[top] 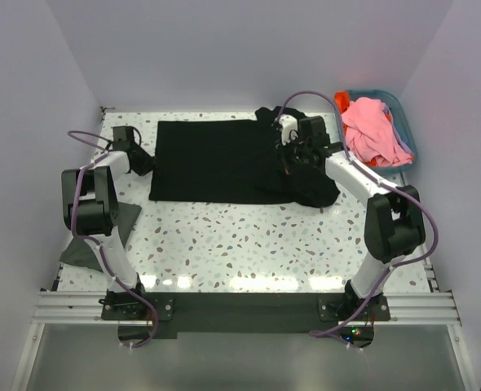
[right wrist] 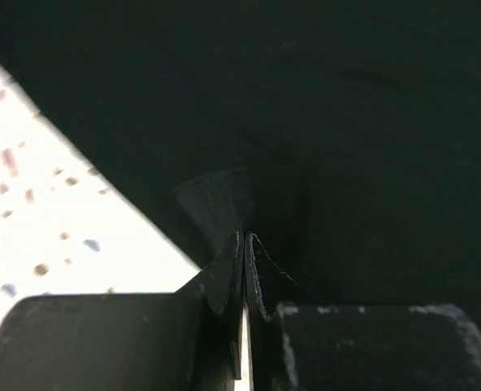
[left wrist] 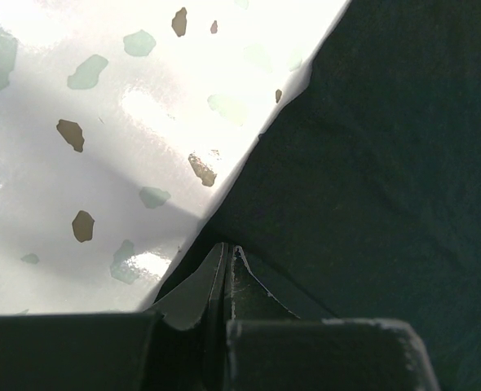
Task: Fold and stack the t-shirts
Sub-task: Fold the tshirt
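Two arms at work over one speckled table (top: 249, 236).

- Black shirt (top: 216, 159): lies flat across the far half of the table. Left part smooth and roughly square-edged. Right end bunched into a dark heap.
- Basket (top: 405, 122): teal, far right corner. Pink shirt (top: 371, 134) heaped in it and spilling over the near rim; a bit of red shirt (top: 342, 102) shows at its left end.
- Grey shirt (top: 81, 248): near left edge of the table, partly hidden by the left arm.
- Right claw (top: 289, 155): raised above the bunched right end of the black shirt. Wrist view shows the fingers pressed together with a raised fold of black cloth pinched at the tips.
- Left claw (top: 145, 160): at the black shirt's left edge, fingers together on the hem.
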Robot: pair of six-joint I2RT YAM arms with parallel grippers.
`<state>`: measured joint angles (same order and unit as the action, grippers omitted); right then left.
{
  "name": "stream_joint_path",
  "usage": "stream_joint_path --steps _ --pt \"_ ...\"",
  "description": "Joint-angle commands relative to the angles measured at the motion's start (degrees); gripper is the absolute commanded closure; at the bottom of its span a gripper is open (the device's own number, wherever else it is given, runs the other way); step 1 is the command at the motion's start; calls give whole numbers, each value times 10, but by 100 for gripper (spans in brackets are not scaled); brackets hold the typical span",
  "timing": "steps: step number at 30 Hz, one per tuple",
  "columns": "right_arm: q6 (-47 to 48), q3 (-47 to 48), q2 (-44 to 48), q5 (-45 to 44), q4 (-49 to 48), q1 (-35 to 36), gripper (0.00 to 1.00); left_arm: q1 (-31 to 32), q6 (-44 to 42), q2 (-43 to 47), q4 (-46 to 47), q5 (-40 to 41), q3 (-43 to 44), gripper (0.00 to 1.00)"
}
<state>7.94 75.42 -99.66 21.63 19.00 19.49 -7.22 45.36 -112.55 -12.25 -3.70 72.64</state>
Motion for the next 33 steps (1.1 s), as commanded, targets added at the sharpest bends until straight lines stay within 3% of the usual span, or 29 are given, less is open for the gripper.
stream_joint_path --steps 1,13,14,19,25,33 --pt "-31 44 -14 -76 -34 -33 100 -7 -12 -7 27 -4 9 100" --pt "-120 183 -166 -185 -35 -92 100 -5 -18 -18 38 -12 16 100" --pt "-128 194 -180 -187 -32 -92 96 -5 -18 -18 41 -14 16 100" --pt "-156 213 -194 -243 -10 -104 96 -6 -23 -7 43 -12 14 100" --pt "-183 202 -191 -250 -6 -123 99 -7 -26 -6 38 -10 13 100" --pt "-202 202 -200 -279 6 -132 97 -6 -24 -8 39 -8 4 100"
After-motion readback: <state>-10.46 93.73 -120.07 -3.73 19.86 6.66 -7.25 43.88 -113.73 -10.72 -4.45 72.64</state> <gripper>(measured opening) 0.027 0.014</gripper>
